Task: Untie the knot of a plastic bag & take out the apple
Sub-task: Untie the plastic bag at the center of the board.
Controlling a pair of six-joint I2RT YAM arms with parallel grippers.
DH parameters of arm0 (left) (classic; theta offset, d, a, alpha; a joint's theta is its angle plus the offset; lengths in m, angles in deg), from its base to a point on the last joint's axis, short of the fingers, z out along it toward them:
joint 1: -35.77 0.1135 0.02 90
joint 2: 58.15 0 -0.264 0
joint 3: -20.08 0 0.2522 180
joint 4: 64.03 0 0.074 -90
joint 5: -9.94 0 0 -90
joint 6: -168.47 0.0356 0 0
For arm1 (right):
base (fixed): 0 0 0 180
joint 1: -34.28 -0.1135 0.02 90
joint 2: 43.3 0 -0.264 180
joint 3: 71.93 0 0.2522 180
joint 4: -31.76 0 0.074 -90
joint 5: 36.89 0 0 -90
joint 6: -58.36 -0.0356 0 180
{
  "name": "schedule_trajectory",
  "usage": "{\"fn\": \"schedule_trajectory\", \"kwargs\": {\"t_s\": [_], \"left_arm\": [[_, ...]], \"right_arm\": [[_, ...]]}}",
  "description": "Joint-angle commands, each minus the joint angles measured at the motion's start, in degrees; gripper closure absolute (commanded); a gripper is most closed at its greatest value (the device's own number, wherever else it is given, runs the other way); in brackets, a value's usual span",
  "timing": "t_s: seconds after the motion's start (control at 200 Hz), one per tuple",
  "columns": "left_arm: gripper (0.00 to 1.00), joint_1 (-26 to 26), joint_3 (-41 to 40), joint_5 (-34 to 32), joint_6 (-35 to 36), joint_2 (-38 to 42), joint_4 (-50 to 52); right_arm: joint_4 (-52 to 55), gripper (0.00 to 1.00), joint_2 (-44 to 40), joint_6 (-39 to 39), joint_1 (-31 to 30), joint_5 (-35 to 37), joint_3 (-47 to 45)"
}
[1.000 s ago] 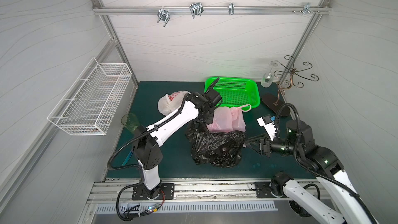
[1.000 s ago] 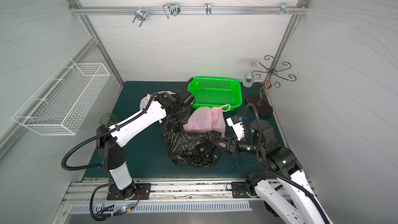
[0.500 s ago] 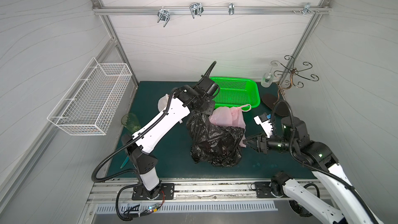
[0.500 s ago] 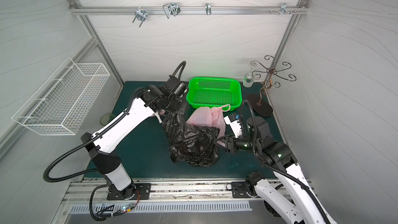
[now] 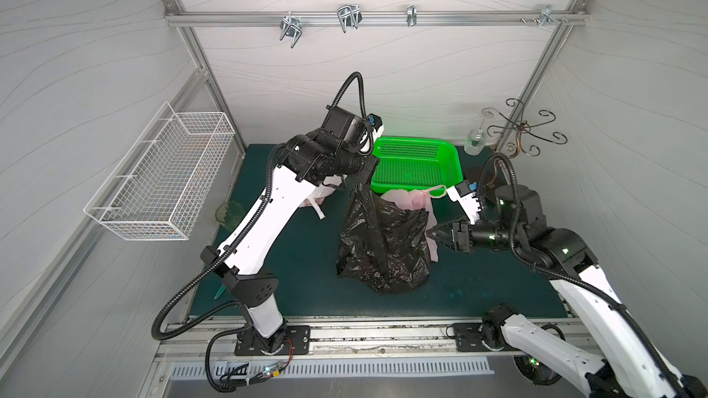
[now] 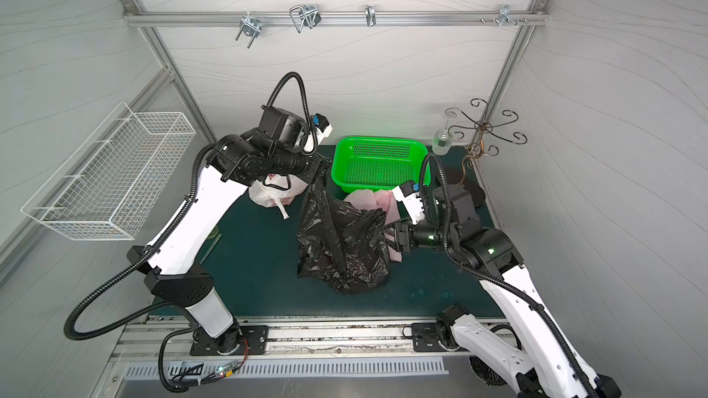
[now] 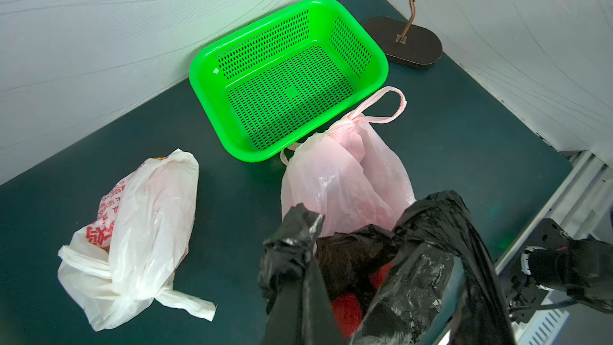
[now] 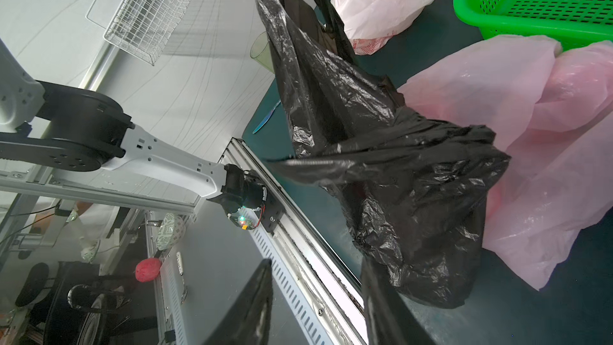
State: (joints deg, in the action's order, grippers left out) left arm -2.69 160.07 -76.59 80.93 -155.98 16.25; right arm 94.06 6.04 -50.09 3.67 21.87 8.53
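Note:
The black plastic bag (image 5: 383,243) (image 6: 341,243) hangs stretched tall at mid-table, its base on the mat. My left gripper (image 5: 358,184) (image 6: 320,178) is shut on its top strip, and in the left wrist view that gripper (image 7: 298,310) is wrapped in black film. There the bag's mouth gapes and a red apple (image 7: 346,310) shows inside. A twisted loose end (image 7: 298,233) sticks up; whether it is a knot I cannot tell. My right gripper (image 5: 435,233) (image 6: 385,237) (image 8: 315,293) stands open at the bag's right flank, one finger (image 8: 381,300) against the film, nothing between.
A pink bag (image 5: 415,201) leans behind the black one, in front of a green basket (image 5: 452,158). A white bag with red print (image 6: 272,191) lies under the left arm. A wire basket (image 5: 164,178) hangs on the left wall, and a metal stand (image 5: 517,135) fills the back right corner.
My left gripper has shut fully and risen toward the back, pulling the black bag's top up so the bag stands tall. The right gripper has edged closer to the bag.

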Motion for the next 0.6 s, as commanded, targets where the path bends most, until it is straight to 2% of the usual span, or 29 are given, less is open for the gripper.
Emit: {"fn": "schedule_trajectory", "kwargs": {"t_s": [0.0, 0.045, 0.095, 0.15, 0.245, 0.33, 0.41, 0.455, 0.545, 0.595], "left_arm": [[1.0, -0.5, -0.9, 13.3, 3.1, 3.9, -2.4], [1.0, -1.1, -4.3, 17.5, 2.1, 5.9, -3.8], [1.0, -2.3, -9.4, 18.8, 1.5, 9.0, -5.7], [1.0, -3.9, -16.3, 18.3, 0.6, 13.7, -8.6], [1.0, -4.7, -28.3, 17.6, -2.6, 21.3, -13.9], [1.0, -5.0, -34.3, 16.9, -4.2, 25.8, -15.7], [1.0, -5.2, -38.8, 17.0, -5.5, 29.4, -17.4], [1.0, -5.1, -41.2, 17.8, -6.3, 31.3, -18.7], [1.0, -5.2, -44.5, 20.1, -7.8, 33.9, -20.1], [1.0, -5.1, -45.9, 22.1, -8.2, 35.5, -20.6]], "right_arm": [[0.1, 0.55, 0.3, 0.4, 0.2, -2.2, 0.6], [-0.2, 0.54, 0.8, 0.4, 0.2, -3.5, 0.4], [-0.2, 0.53, 0.8, 0.6, 0.0, -5.0, 0.2], [-1.0, 0.52, 0.2, 0.4, -0.2, -6.7, -0.4], [-6.0, 0.51, -1.2, -2.0, -0.3, -14.0, -2.7], [-10.0, 0.52, -0.5, -4.7, -0.6, -19.0, -4.6], [-11.7, 0.52, 1.2, -6.9, -0.9, -20.1, -5.2], [-10.4, 0.54, 1.9, -6.8, -1.4, -17.7, -4.1], [0.2, 0.65, 2.9, -2.8, -4.9, 3.3, 1.2], [1.0, 0.67, 3.3, -1.7, -5.1, 3.3, 1.9]]}}
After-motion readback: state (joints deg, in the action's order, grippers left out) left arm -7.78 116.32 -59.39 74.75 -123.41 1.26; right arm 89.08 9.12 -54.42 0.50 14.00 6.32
